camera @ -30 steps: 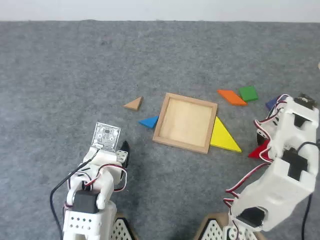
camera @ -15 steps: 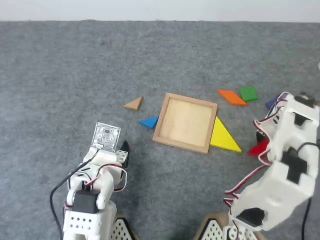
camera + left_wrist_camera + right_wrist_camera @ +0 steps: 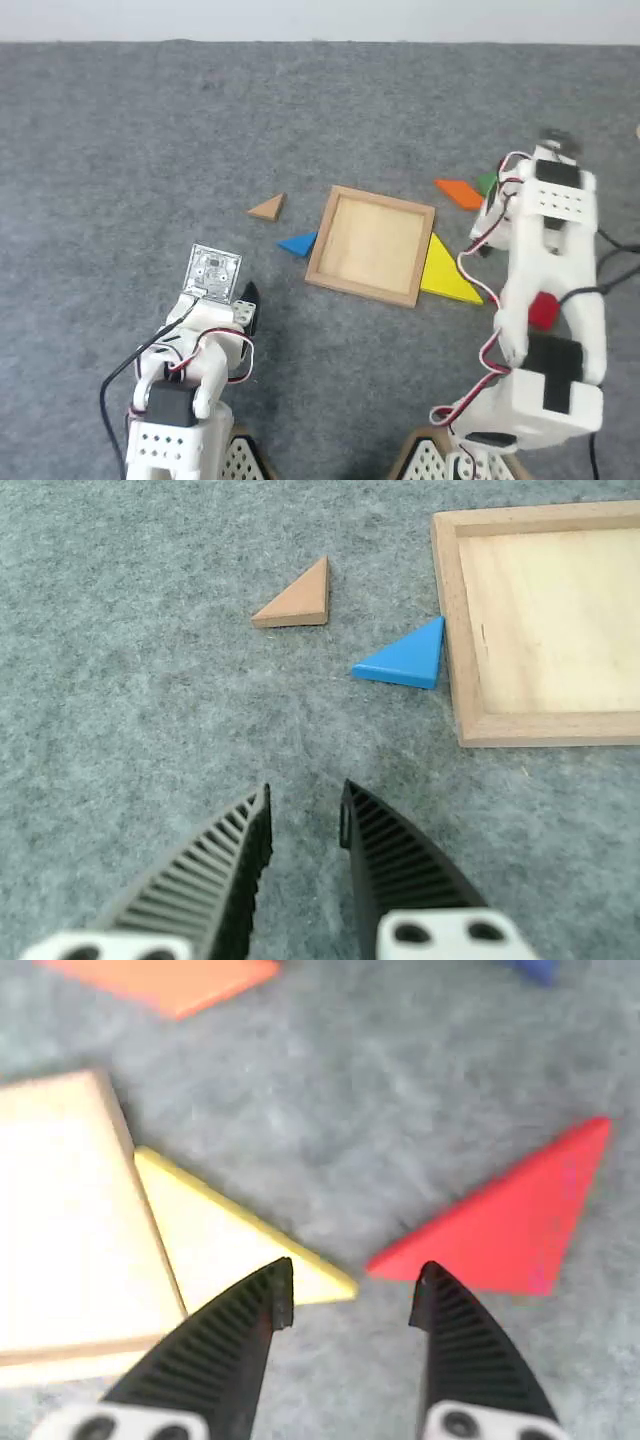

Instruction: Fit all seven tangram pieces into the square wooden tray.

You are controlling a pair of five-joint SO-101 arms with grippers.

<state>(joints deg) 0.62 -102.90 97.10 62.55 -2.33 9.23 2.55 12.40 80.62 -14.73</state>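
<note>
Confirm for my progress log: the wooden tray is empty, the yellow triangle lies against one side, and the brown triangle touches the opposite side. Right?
One error: the blue triangle touches that side of the wooden tray; the brown triangle lies apart, as the left wrist view shows. The rest holds.

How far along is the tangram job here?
Done: nothing; the wooden tray holds no pieces. In hand: nothing; the open right gripper hovers by the yellow triangle and red triangle. To do: every piece, including the blue triangle and tan triangle near the left gripper.
</note>
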